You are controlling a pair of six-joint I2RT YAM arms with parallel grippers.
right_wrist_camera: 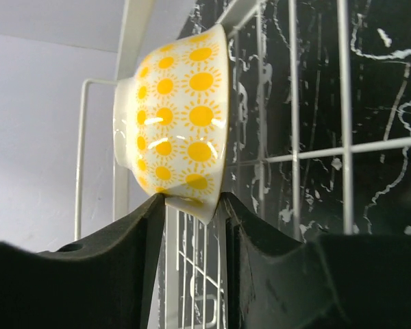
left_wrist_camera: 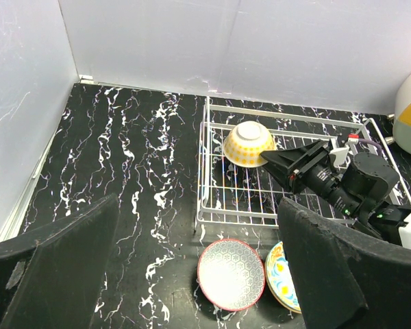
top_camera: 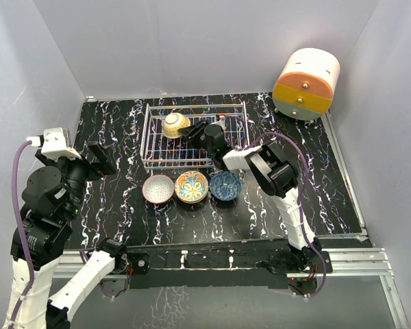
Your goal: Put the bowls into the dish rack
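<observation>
— What have you got hold of?
— My right pincer [right_wrist_camera: 192, 204] is letting go of the rim of the yellow bowl [right_wrist_camera: 181, 116], with one finger still inside and one outside. The bowl is tipped on edge inside the dish rack [top_camera: 159, 147], toward the rack's 10 o'clock corner.
— Will it behave?
— It looks like glazed ceramic, so I'd judge it stiff, slick and easy to chip against wire. The rim is the only thin edge to pinch. It wants a firm squeeze and a gentle set-down.
— And the rest?
— The other three bowls [top_camera: 192, 186] sit in a row on the table [top_camera: 123, 137], at 6 o'clock of the rack. My left pincer [top_camera: 103, 159] hangs spread and empty at 9 o'clock.
— What can't you see?
— Whether the lower rim rests on the rack, because my fingers [right_wrist_camera: 109, 267] cover it. My arm [top_camera: 274, 171] hides the rack's 4 o'clock corner.
</observation>
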